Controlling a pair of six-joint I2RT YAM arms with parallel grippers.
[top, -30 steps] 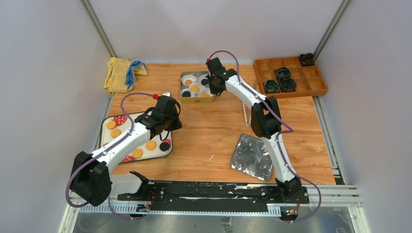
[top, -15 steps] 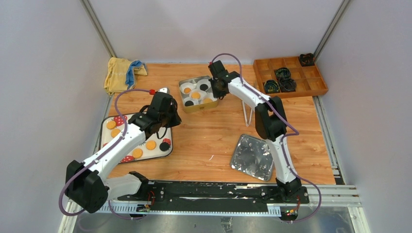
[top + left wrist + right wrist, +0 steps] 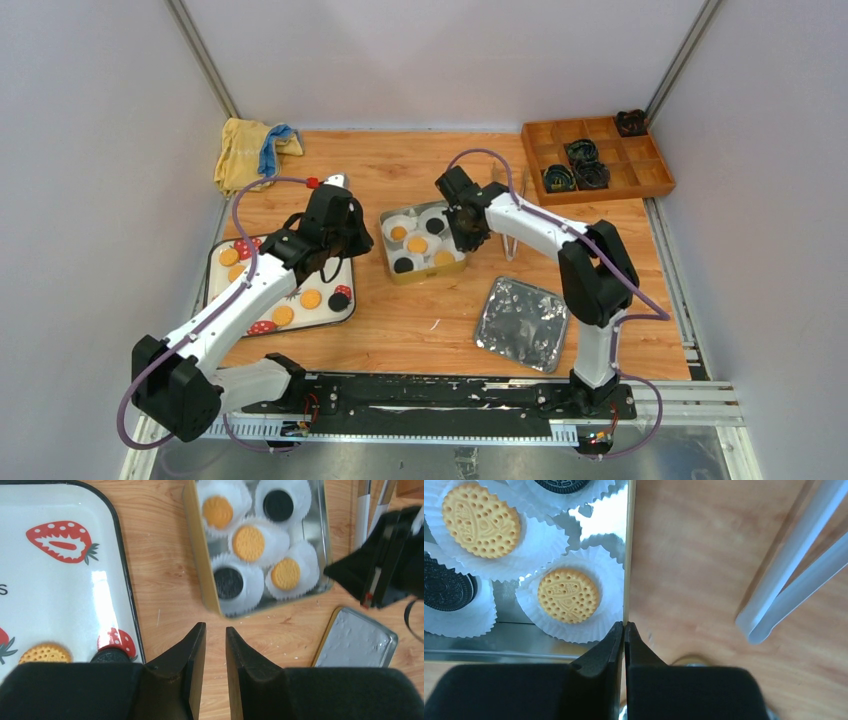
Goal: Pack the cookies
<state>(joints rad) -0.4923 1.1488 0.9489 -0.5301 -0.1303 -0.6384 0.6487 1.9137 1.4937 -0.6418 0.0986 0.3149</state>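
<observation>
The cookies lie in two places. Several golden and black ones sit in white paper cups inside an open metal tin at the table's middle. Several more lie on the strawberry-print tray at the left. My right gripper is shut on the tin's right wall, its fingertips pinching the thin rim beside a golden cookie. My left gripper hovers over bare wood between tray and tin, jaws a little apart and empty.
The tin's silver lid lies near the front right. White tongs lie just right of the tin. A wooden compartment box stands at the back right. A yellow and blue cloth lies at the back left.
My right gripper has dragged the tin from the back of the table toward the near middle. My left gripper has risen slightly.
</observation>
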